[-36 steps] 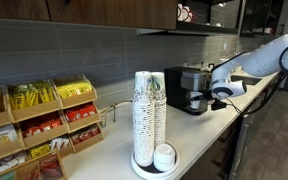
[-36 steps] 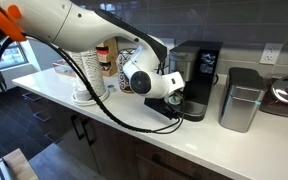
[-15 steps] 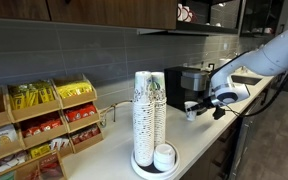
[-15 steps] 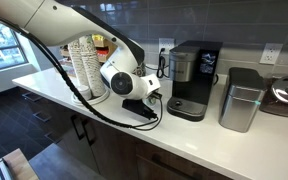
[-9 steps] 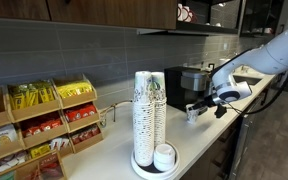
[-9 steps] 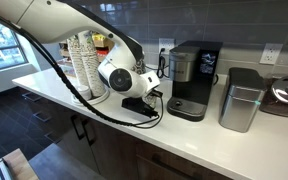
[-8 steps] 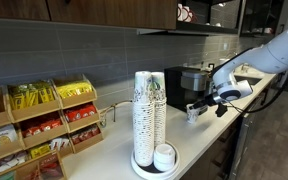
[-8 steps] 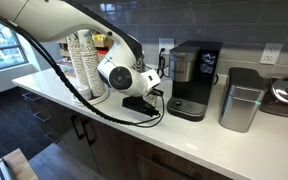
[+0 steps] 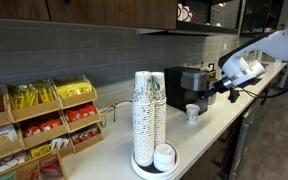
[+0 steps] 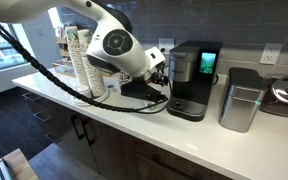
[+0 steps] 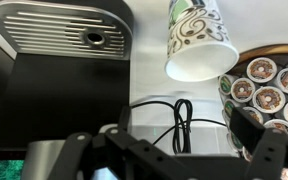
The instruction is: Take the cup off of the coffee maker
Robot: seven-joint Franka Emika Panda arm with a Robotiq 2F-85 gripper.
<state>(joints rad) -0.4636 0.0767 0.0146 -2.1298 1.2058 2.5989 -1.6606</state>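
Observation:
The cup [image 9: 192, 113], small, white paper with a dark swirl pattern, stands alone on the white counter in front of the coffee maker [image 9: 188, 87]. In the wrist view the cup [image 11: 196, 40] sits beside the machine's slotted drip tray [image 11: 59, 28]. My gripper [image 9: 222, 90] is open and empty, raised above the counter and away from the cup. Its fingers frame the bottom of the wrist view [image 11: 189, 160] with only counter and cable between them. In an exterior view the gripper [image 10: 160, 70] hangs next to the coffee maker [image 10: 194, 80], and the cup is hidden there.
Tall stacks of logo cups [image 9: 149, 115] and a short lid stack [image 9: 165, 157] stand on a tray. A snack rack [image 9: 44, 125] is further along. A coiled black cable [image 11: 179, 120], coffee pods [image 11: 264, 95] and a silver canister [image 10: 242, 100] are nearby.
My gripper held the cup low by the counter; it has let go, opened and risen up and away. The cup stays standing on the counter.

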